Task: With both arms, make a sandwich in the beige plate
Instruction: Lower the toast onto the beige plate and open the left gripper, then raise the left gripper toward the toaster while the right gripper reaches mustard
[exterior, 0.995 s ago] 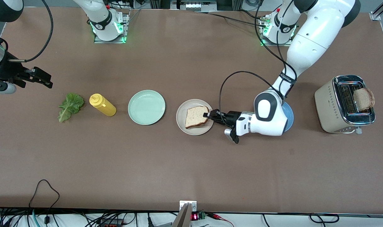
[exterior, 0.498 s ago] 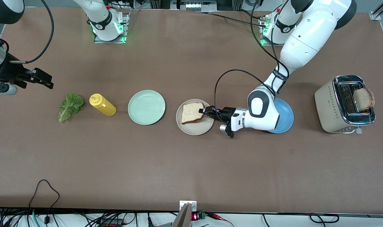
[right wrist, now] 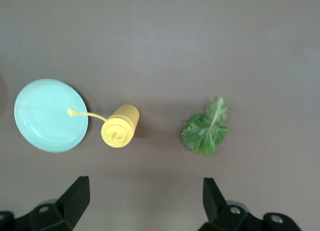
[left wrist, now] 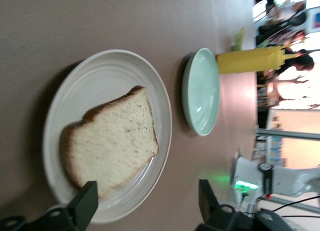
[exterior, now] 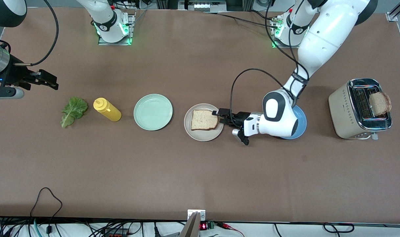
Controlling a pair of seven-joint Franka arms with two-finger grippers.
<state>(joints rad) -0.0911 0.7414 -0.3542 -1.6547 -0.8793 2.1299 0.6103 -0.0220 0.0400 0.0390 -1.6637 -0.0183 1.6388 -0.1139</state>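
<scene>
A brown bench (exterior: 173, 171) carries a row of things. The beige plate (exterior: 200, 135) lies mid-bench with one slice of bread (exterior: 204, 119) flat on it. The left hand (exterior: 221, 117) sits low at the plate's rim toward the left arm's end, fingers (left wrist: 84, 209) apart, nothing gripped. Toward the right arm's end come a mint-green plate (exterior: 153, 112), a yellow squeeze bottle (exterior: 107, 109) and a lettuce leaf (exterior: 73, 111). The right hand (exterior: 46, 80) waits above the bench near the leaf, fingers (right wrist: 75, 196) apart, empty. A toaster (exterior: 359, 108) holds another slice (exterior: 380, 103).

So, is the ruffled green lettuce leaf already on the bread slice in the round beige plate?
No, the lettuce leaf lies on the table beside the yellow squeeze bottle, apart from the beige plate.
</scene>
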